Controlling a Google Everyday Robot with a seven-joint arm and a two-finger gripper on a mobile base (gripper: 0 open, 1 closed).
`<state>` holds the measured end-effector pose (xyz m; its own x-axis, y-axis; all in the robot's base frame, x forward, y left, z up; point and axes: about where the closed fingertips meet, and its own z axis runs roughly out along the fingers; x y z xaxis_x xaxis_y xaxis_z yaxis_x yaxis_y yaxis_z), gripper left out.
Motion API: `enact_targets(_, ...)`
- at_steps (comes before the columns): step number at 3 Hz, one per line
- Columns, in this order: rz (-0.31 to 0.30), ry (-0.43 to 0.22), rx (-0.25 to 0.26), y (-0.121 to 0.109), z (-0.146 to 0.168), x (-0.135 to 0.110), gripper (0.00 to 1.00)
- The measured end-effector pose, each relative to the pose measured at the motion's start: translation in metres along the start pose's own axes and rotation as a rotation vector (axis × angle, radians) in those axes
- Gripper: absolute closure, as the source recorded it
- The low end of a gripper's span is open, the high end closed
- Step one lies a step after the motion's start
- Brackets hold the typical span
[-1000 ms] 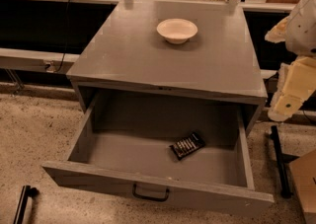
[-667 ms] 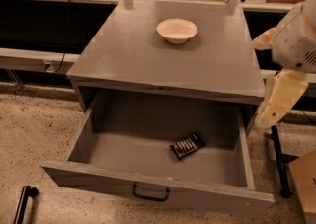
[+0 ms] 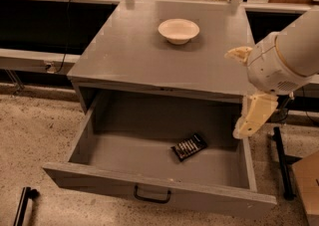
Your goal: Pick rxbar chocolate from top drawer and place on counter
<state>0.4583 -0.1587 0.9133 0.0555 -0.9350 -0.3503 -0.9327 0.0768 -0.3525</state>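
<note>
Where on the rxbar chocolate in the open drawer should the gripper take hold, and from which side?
Grip the rxbar chocolate across its narrow width near the middle, coming down from above. It lies flat and diagonal on the top drawer floor, so the walls would likely hinder a sideways reach. The gripper hangs over the drawer's wall at the picture's right.

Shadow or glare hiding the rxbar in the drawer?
Camera view: the counter shades the back of the top drawer; the rxbar chocolate lies further forward, dim but distinct, no glare. The gripper hangs evenly lit above the drawer's right wall.
</note>
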Motion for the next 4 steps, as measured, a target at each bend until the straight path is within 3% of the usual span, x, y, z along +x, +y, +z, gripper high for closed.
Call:
enact_targets(1,-0.069,0.041,-0.032,0.003,0.032,0.001,0.00)
enact_targets(2,-0.198,0.066,-0.061,0.017,0.081,0.010,0.00)
enact_targets(3,-0.303,0.034,-0.067,0.023,0.110,0.024,0.00)
enact_targets(4,-0.330,0.036,-0.067,0.023,0.108,0.022,0.00)
